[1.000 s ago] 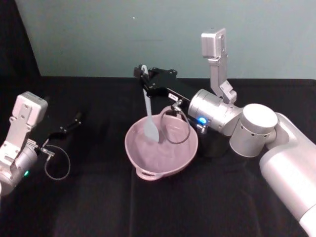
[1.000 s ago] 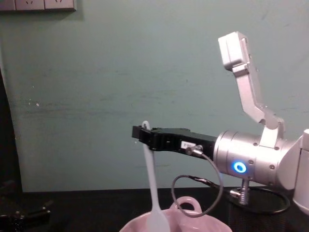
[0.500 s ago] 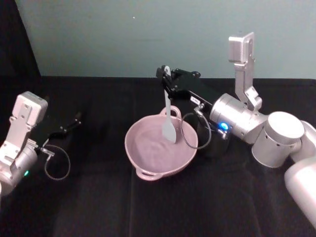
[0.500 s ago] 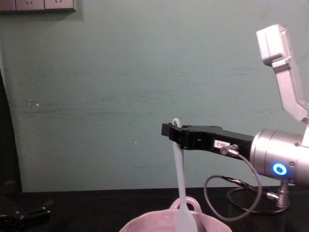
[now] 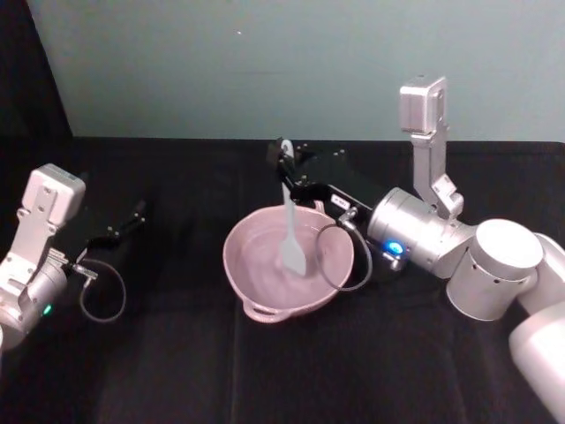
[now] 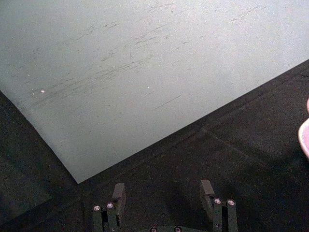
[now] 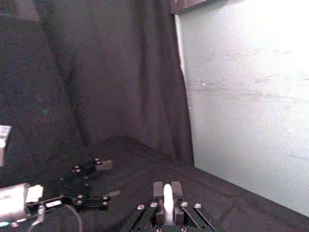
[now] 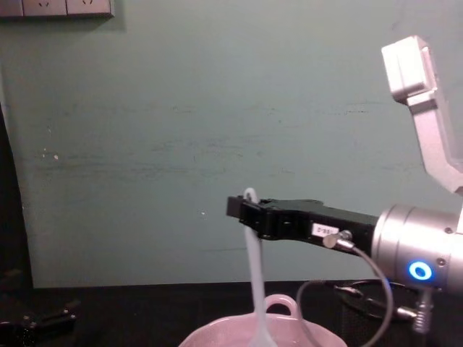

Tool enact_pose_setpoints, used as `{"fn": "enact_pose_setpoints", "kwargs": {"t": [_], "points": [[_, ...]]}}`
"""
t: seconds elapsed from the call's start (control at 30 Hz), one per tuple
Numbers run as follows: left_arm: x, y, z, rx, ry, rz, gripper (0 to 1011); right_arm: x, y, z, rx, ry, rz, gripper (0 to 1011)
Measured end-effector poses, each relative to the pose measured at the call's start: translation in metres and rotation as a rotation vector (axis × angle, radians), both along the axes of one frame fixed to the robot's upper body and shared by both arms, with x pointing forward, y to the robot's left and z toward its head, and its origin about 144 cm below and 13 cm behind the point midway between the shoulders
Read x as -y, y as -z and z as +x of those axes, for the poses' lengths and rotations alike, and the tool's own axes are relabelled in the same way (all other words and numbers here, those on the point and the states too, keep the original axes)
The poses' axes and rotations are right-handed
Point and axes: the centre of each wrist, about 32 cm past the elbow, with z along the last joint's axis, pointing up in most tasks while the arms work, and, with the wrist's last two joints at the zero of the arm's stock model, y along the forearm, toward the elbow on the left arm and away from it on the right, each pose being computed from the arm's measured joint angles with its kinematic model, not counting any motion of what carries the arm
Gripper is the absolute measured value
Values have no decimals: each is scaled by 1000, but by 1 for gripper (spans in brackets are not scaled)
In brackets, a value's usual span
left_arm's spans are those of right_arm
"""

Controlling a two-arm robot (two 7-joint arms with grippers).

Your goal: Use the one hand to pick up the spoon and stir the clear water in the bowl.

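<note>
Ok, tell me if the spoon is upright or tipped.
Near upright, leaning slightly: the spoon hangs from the right claw, which grips its handle tip, with the blade down inside the bowl.

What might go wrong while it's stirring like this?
The right gripper pinches the spoon only at its handle tip, so the spoon might swivel or slip free. The grey cable hangs in a loop at the rim of the bowl and may snag it or dip in.

right gripper (image 8: 239, 208) on spoon (image 8: 252, 269), perhaps in bowl (image 8: 211, 335)
</note>
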Motion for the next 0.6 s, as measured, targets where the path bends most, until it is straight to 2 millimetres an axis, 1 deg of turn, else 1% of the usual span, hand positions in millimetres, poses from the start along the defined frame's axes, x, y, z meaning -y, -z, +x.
{"fn": "enact_pose_setpoints", "kwargs": {"t": [0.03, 0.17, 0.33, 0.43, 0.6], "points": [[0, 0, 0, 0, 0, 0, 1011, 0, 0, 0, 0, 0, 0, 107], [0, 0, 0, 0, 0, 0, 1011, -14, -1, 4, 3, -36, 9, 106], [0, 0, 0, 0, 0, 0, 1011, -33, -4, 14, 11, -78, 12, 106], [0, 0, 0, 0, 0, 0, 1011, -41, -5, 22, 12, -91, 9, 107], [0, 0, 0, 0, 0, 0, 1011, -47, -6, 34, 11, -94, 4, 107]]}}
